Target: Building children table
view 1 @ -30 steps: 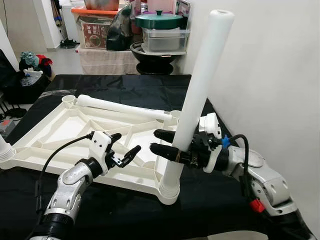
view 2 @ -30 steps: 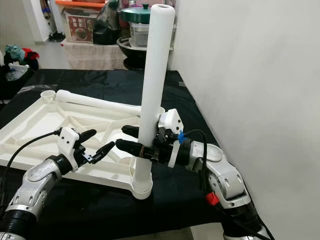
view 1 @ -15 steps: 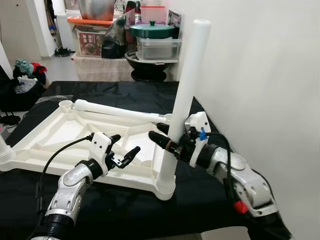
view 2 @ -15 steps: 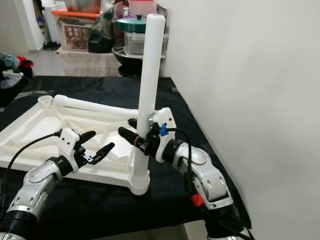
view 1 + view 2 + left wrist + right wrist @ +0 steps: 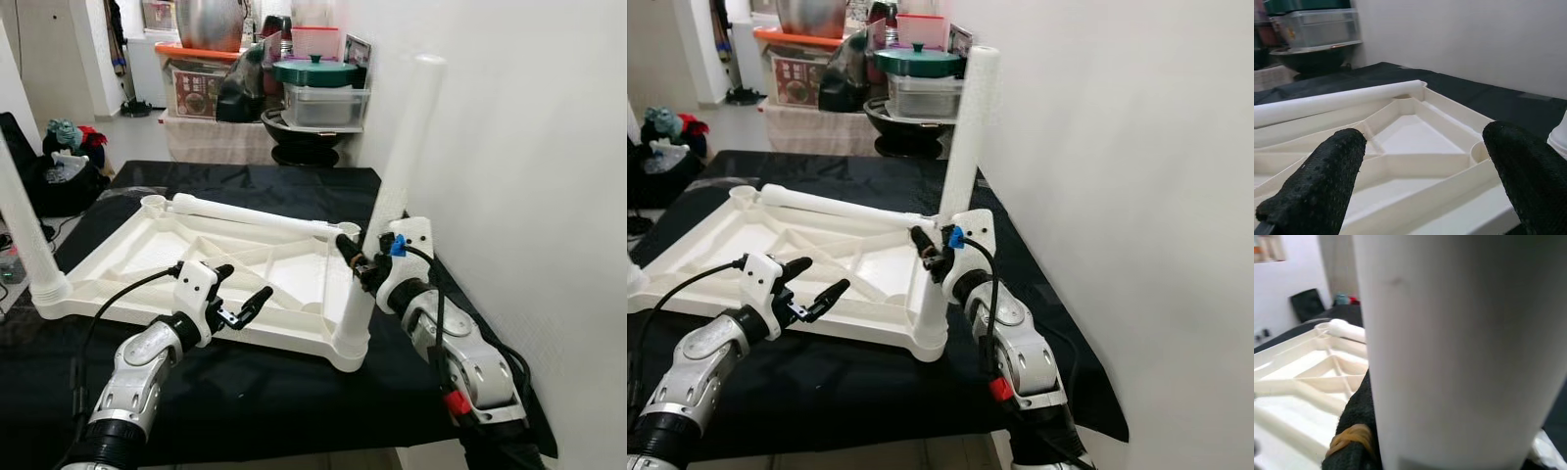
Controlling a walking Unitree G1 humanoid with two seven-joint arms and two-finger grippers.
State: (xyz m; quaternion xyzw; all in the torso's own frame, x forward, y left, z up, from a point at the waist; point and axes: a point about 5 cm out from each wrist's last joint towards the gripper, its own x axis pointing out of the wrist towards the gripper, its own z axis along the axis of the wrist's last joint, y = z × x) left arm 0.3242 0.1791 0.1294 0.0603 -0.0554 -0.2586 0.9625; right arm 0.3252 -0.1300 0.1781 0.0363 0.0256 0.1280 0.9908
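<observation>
Tabletop (image 5: 147, 257), a white ribbed panel lying underside up on the black-covered bench (image 5: 255, 392), fills the middle left of the left eye view, and the step in hand looks like seating a leg in its near right corner socket.

Nearest the camera, low and left of centre, the left gripper (image 5: 238, 297) hovers at the panel's front edge with its fingers spread wide and nothing between them; its wrist view looks across the ribs between two black pads (image 5: 1322, 176).

Just right of centre, the right gripper (image 5: 355, 262) is clasped around the upright leg (image 5: 397, 186), the white tube rising from the corner socket (image 5: 350, 348) toward the upper right of the frame. In the right wrist view the tube presses against a black finger (image 5: 1359, 413), so the grip looks firm. The leg leans slightly away from vertical.

My reading is that the next move calls for steadying the panel and pressing or twisting the leg until it stands square and fully home in its socket.

Farther back, a loose leg (image 5: 250, 211) lies along the panel's far edge, well apart from both grippers. At the far left another standing leg (image 5: 24, 230) sits in its corner. Beyond, at upper centre, stands a green-lidded pot (image 5: 314, 70) among stored boxes.
</observation>
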